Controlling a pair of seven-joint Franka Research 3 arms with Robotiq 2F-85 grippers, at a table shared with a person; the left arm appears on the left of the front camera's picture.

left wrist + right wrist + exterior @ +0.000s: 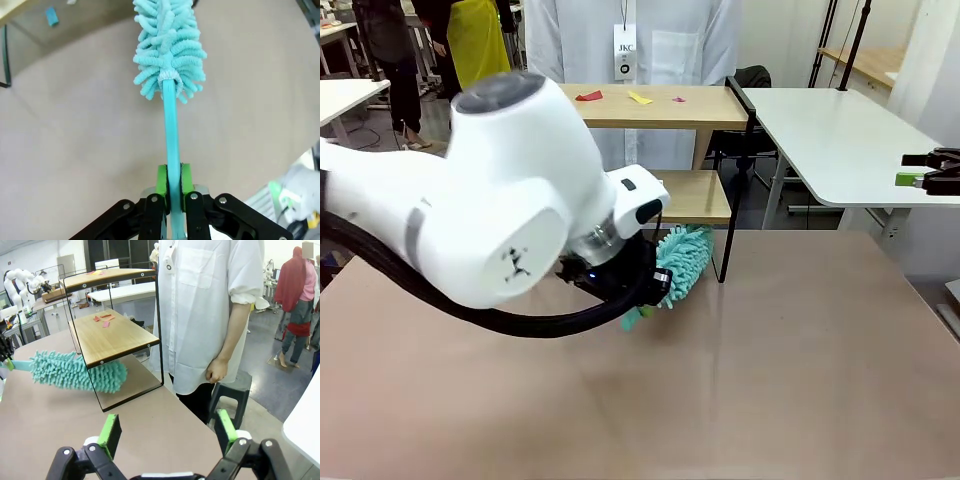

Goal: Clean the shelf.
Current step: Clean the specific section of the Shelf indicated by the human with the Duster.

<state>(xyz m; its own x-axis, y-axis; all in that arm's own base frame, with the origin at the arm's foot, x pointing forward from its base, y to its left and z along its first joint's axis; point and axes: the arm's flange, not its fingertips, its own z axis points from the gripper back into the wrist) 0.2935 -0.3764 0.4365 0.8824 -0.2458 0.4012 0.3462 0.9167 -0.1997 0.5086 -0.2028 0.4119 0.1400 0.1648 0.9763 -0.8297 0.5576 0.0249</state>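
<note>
Duster [170,60] gripped in left hand [170,172], head under shelf [117,337] littered with paper scraps [103,319], right hand [167,415] open

Robotics lab, open hall. White robot arm [510,190] mounted at a brown work table [770,350], its left gripper [172,177] clamped on a duster [167,45]. Small shelf [115,335] stands on the table top itself, not against a wall. Person [200,315] at the far side in a white coat-like top, badge [624,52] on a lanyard. Plain white tables [840,140] alongside and more tables [125,292] farther back. Black stands [845,40] behind. Bare grey floor [270,365], dark stool [235,390]. Other people [300,295] on foot among the benches.
</note>
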